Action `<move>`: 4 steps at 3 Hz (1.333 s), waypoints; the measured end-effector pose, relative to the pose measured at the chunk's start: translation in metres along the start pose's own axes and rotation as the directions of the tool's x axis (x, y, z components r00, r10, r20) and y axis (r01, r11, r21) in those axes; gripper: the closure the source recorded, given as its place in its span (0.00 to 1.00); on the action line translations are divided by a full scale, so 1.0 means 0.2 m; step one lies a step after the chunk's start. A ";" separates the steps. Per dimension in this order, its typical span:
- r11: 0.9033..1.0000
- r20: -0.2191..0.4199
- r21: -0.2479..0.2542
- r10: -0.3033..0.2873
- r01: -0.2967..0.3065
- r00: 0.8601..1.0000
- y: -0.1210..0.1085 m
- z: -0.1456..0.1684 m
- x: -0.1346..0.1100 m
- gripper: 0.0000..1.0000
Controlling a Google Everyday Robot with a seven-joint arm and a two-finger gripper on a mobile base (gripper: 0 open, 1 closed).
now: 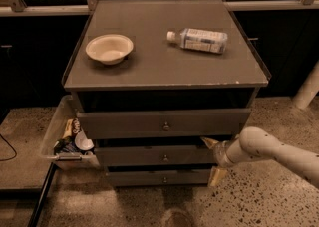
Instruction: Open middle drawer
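The grey cabinet [164,71] has three stacked drawer fronts. The middle drawer [144,156] is the mid-sized one, with a small round knob [165,158] at its centre, and stands slightly forward of the bottom drawer [149,177]. The widest drawer [124,124] is above it. My gripper [213,159] is at the right end of the middle drawer front, on a white arm [269,151] coming in from the right. It is open, with one tan finger [209,142] above the front and the other below it.
A cream bowl [109,48] and a plastic water bottle [199,40] lying on its side are on the cabinet top. A clear bin [52,139] of snacks hangs at the cabinet's left. A white post [306,91] stands at right, and a black cable [7,149] lies on the floor at left.
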State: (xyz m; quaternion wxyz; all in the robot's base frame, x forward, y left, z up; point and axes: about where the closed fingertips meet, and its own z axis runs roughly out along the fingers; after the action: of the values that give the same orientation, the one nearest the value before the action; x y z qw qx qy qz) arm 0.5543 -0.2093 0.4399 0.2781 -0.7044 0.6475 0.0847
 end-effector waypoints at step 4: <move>0.999 0.052 0.026 -0.048 0.047 0.997 -0.19 0.27 0.12 0.00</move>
State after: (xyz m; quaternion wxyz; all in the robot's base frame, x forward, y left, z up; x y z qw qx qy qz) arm 0.6081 -0.2029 0.3948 0.3059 -0.7136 0.6240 0.0886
